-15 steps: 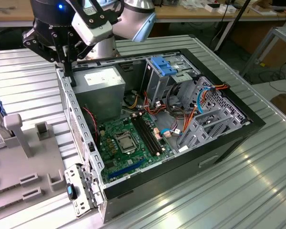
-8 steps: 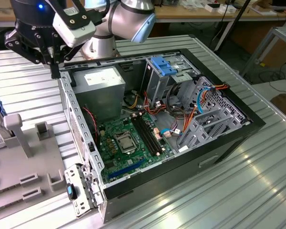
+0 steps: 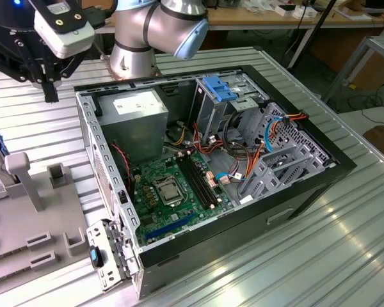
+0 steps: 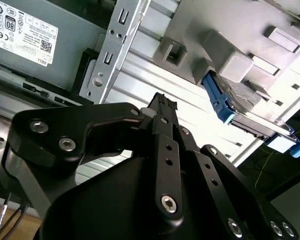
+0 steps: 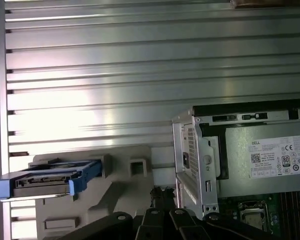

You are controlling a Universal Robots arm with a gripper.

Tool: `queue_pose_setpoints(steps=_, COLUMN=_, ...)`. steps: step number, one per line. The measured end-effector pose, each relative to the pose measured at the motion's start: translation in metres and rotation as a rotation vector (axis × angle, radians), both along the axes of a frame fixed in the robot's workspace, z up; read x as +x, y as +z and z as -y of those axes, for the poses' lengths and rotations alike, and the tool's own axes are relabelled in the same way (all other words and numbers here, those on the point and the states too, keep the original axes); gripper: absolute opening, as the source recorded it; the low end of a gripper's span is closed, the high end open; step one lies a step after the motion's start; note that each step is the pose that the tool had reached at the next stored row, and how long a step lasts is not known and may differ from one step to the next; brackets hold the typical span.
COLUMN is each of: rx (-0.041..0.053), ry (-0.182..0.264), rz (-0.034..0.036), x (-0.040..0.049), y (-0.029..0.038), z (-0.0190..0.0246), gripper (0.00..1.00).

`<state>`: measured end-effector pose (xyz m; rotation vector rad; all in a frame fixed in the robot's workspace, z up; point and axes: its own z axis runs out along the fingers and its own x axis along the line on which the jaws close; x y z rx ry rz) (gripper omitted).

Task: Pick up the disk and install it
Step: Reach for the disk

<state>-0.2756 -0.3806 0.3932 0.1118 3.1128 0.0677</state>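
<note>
Above the metal table point(image 3: 288, 268), between the grey holder point(image 3: 19, 224) and the open computer case point(image 3: 256, 224), the gripper point(image 3: 50, 94) hangs in the air. In the second wrist view its two fingers seem to be pressed together at the tip, and nothing is between them, so the claw is closed and empty.

The disk point(image 5: 45, 179) stands on its edge in the grey holder, in its blue carrier, near the gripper but apart from it. In the exterior view it is at the far left edge.

I judge that the task is at its beginning. The disk is not yet picked up and no part of the installing is done. The drive cage point(image 3: 221, 96) with blue tabs inside the case is well apart from the disk.
</note>
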Motion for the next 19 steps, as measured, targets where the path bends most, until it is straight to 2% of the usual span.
queue_pose_setpoints(steps=2, rx=0.0000, ry=0.000, rz=0.0000, x=-0.0071, y=0.0000, z=-0.0009, gripper=0.11)
queue_pose_setpoints(steps=9, rx=0.0001, ry=0.001, rz=0.0000, x=-0.0469, y=-0.0002, z=-0.0051, gripper=0.11)
queue_pose_setpoints(steps=12, rx=0.0000, ry=0.001, rz=0.0000, x=-0.0668, y=-0.0002, z=-0.0063, gripper=0.11)
queue_pose_setpoints(steps=15, rx=0.0000, ry=0.001, rz=0.0000, x=-0.0809, y=-0.0002, z=-0.0067, gripper=0.11)
queue_pose_setpoints(steps=19, rx=0.0000, ry=0.001, rz=0.0000, x=-0.1112, y=-0.0002, z=-0.0067, gripper=0.11)
